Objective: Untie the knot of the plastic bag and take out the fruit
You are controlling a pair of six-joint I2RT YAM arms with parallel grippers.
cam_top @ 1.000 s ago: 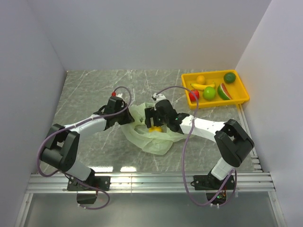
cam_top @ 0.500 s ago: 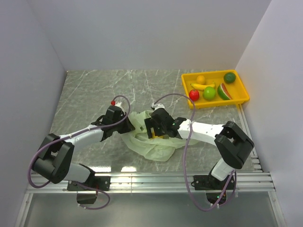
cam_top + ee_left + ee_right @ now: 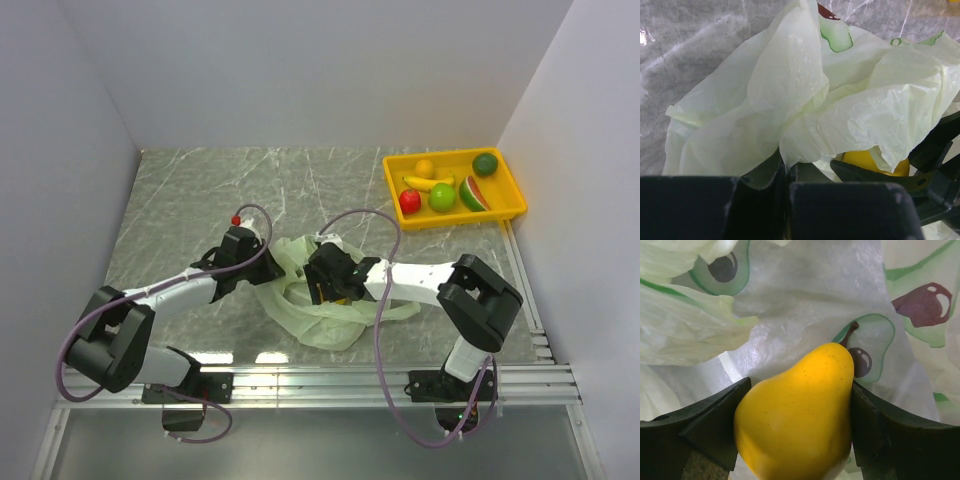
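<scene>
The pale green plastic bag (image 3: 322, 312) lies crumpled in the middle of the table. My left gripper (image 3: 266, 272) is shut on a fold of the bag's edge (image 3: 790, 90), as its own view (image 3: 786, 167) shows. My right gripper (image 3: 322, 288) is inside the bag's mouth, shut on the yellow pear (image 3: 790, 415), with one finger on each side (image 3: 797, 405). The pear also shows in the left wrist view (image 3: 867, 161). The knot is not in view. Banana (image 3: 420, 183), red apple (image 3: 410, 201), light green apple (image 3: 441, 197) and watermelon slice (image 3: 473, 193) lie in the yellow tray (image 3: 505, 212).
The tray stands at the back right and also holds a small orange fruit (image 3: 425, 167) and a dark green fruit (image 3: 485, 163). White walls close in the table on the left, back and right. A metal rail runs along the near edge (image 3: 320, 380).
Both grippers have moved toward the near edge and the bag has shifted with them. The right gripper has sunk lower into the bag's mouth, and is now around the pear.
</scene>
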